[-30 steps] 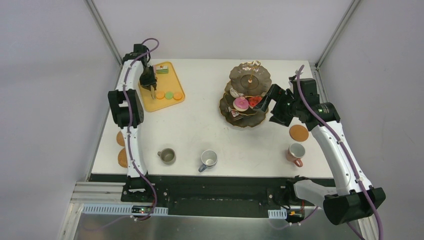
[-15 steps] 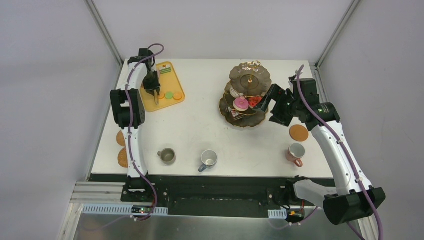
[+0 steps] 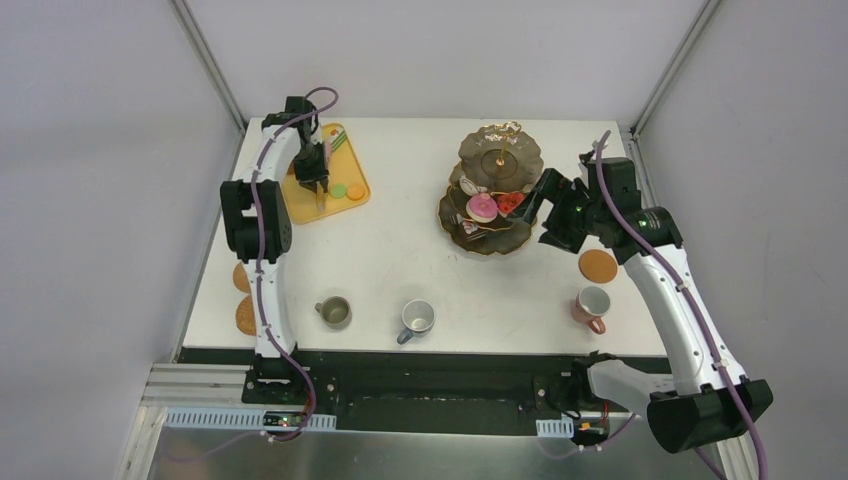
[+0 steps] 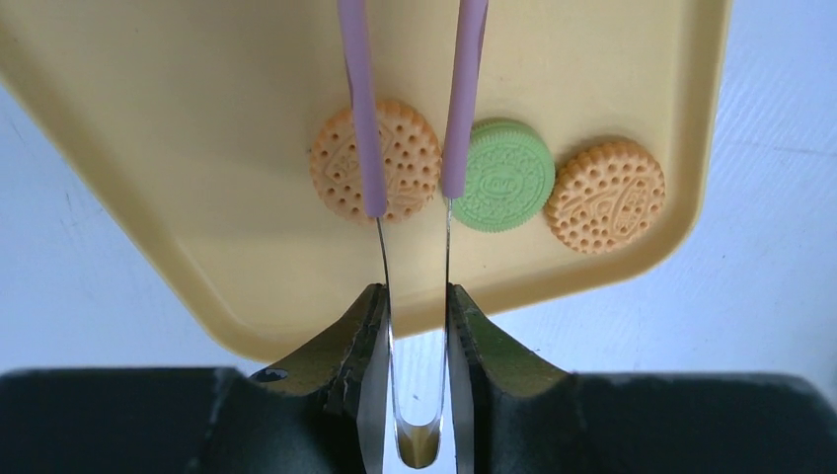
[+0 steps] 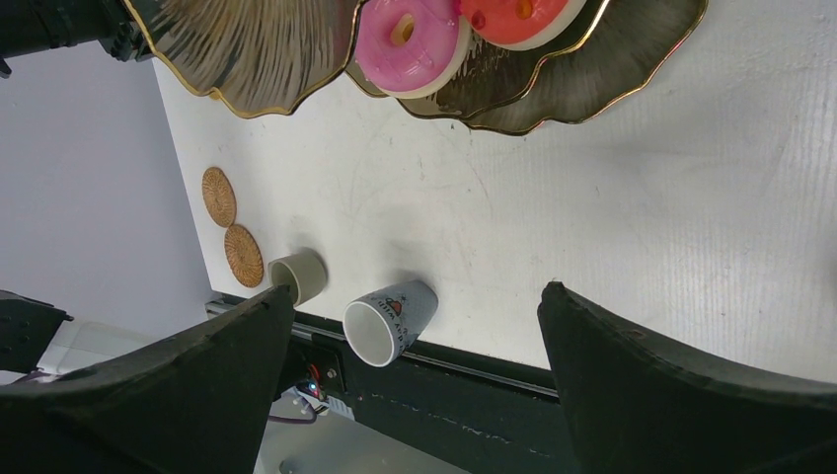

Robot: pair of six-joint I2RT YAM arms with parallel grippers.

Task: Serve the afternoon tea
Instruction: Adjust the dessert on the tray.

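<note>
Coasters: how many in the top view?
3. Far left coaster and near left coaster lie at the table's left edge; right coaster lies just beyond the pink mug. None seems hidden.

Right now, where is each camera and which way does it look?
Top: above and behind the arms, looking down on the table; both arms show.
Left wrist: looks down on the yellow tray; left gripper pinching tongs.
Right wrist: looks along the table past the stand; right gripper open.
Shared: top and right wrist both see the pink doughnut.
</note>
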